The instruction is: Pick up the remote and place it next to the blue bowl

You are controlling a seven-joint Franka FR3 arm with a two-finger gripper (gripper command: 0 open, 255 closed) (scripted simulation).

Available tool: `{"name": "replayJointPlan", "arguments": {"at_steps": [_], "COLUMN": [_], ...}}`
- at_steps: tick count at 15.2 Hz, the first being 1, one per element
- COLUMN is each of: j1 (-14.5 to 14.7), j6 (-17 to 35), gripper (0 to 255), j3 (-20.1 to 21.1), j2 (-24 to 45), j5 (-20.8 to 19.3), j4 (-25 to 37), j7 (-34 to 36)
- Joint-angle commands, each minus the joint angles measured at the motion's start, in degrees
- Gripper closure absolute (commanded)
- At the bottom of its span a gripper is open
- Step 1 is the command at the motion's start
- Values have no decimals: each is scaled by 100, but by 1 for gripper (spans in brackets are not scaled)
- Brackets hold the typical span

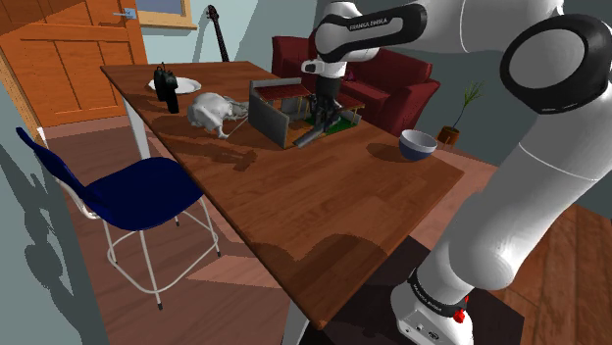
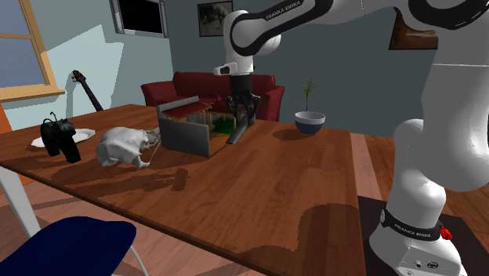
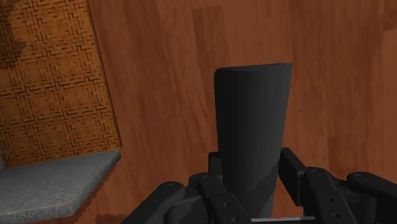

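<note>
My black gripper [image 1: 321, 110] is shut on a dark grey remote [image 1: 306, 138], clasping it near one end. The remote slants down from the fingers toward the wooden table [image 1: 324, 206], beside an open box. In the second exterior view the gripper [image 2: 242, 106] holds the remote [image 2: 236, 134] the same way, low end close to the tabletop. In the wrist view the remote [image 3: 251, 127] sticks out between the fingers [image 3: 168, 197] over brown wood. The blue bowl [image 1: 418, 145] with a white inside stands on the table toward the shoulder view's right, apart from the remote; it is also the bowl [image 2: 309, 121].
An open grey-walled box [image 1: 272, 113] with a green floor stands right by the gripper. A white crumpled figure [image 1: 214, 111] and a black object [image 1: 167, 88] in front of a white plate lie farther along the table. A blue chair [image 1: 137, 191] stands at the table's side; a red sofa [image 1: 392, 78] is behind.
</note>
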Motion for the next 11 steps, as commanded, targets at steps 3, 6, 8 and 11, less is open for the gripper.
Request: {"name": "replayJointPlan", "arguments": {"at_steps": [3, 6, 8, 11], "j1": [-247, -438, -568, -764], "j6": [29, 51, 63, 77], "gripper": [255, 255, 255, 255], "j3": [-258, -469, -613, -835], "j2": [-177, -265, -295, -296], "j5": [-106, -180, -223, -271], "j4": [-189, -282, -312, -309], "j7": [-474, -848, -1107, -1507]}}
